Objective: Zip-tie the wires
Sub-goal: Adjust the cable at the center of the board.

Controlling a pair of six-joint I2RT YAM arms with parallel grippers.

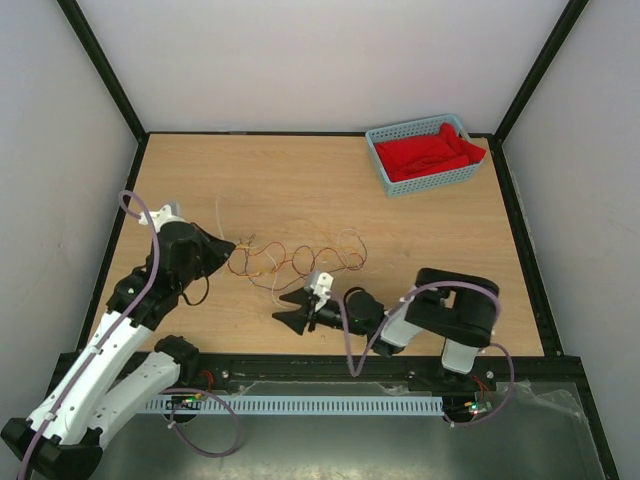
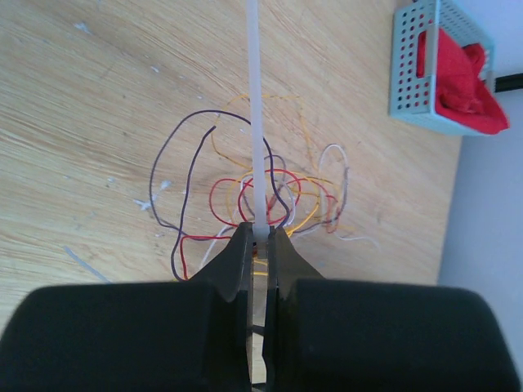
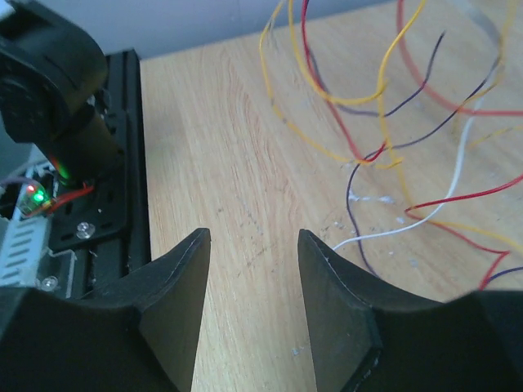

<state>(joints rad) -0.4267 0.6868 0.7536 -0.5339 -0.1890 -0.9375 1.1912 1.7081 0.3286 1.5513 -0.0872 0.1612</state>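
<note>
Pinching a white zip tie (image 2: 257, 98) over the wires (image 1: 297, 259), the left end effector (image 2: 260, 237) is clamped tight while the right end effector (image 3: 253, 237) gapes empty just near of them.

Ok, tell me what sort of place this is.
Most likely a robotics lab test cell: a wooden table boxed in by plain white walls and a black frame, a left arm and right arm bolted at its near edge, and staged props, thin wires and a white zip tie.

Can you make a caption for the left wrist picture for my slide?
Left fingers pinch a white zip tie, with tangled wires behind it on the wooden table.
</note>
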